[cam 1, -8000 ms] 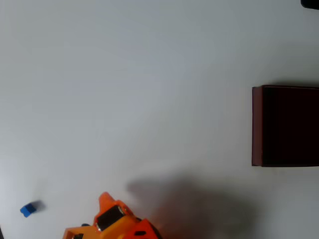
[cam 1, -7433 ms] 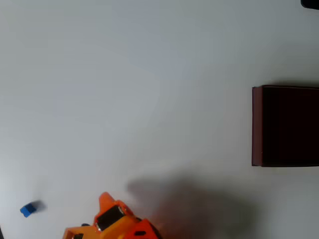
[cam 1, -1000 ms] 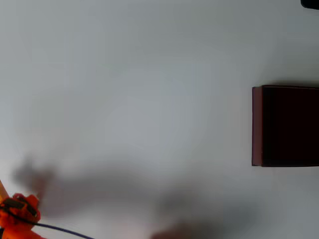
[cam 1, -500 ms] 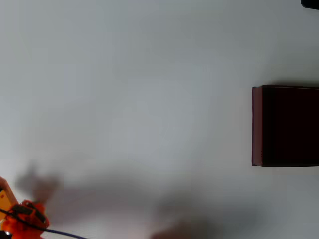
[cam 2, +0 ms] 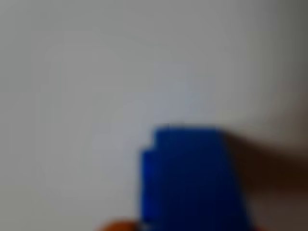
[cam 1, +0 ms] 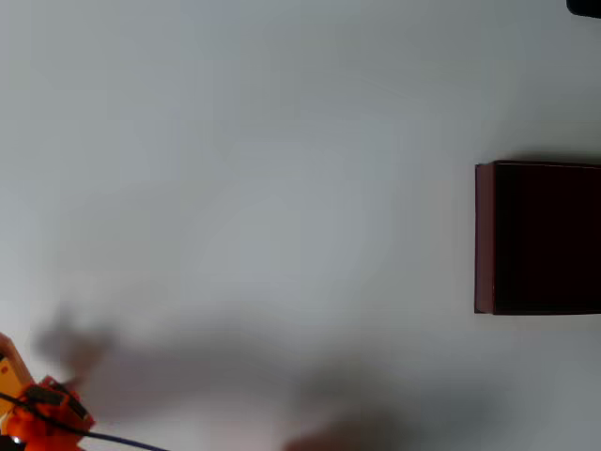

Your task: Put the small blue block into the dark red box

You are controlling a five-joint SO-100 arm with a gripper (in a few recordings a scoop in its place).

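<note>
Blue fills the lower middle of my wrist view: the small blue block [cam 2: 190, 180] sits huge and out of focus right under the camera, running from the centre down to 6 o'clock, with a sliver of orange just showing at the bottom edge beside its lower left corner. That puts the block hard up against the gripper, but the fingers themselves are not clear in this view, so I cannot tell whether the jaws are closed on it or merely standing over it (the blur hides any contact). A soft dark shadow lies on the pale surface at about 4 o'clock from the block.

From overhead I see the orange gripper [cam 1: 42, 413] tucked into the corner at 8 o'clock, partly cut off by the edge, with a thin dark cable trailing off toward 5 o'clock. Its shadow spreads across the white table [cam 1: 263, 169] along the bottom. I cannot make out the block in this view.

At 3 o'clock overhead sits the dark red box [cam 1: 485, 235], upright with its mouth open to the camera, its inside nearly black and its right side cut by the frame. It is well apart from the gripper, with bare table between them. A small dark object [cam 1: 584, 7] pokes in at the top right corner.
</note>
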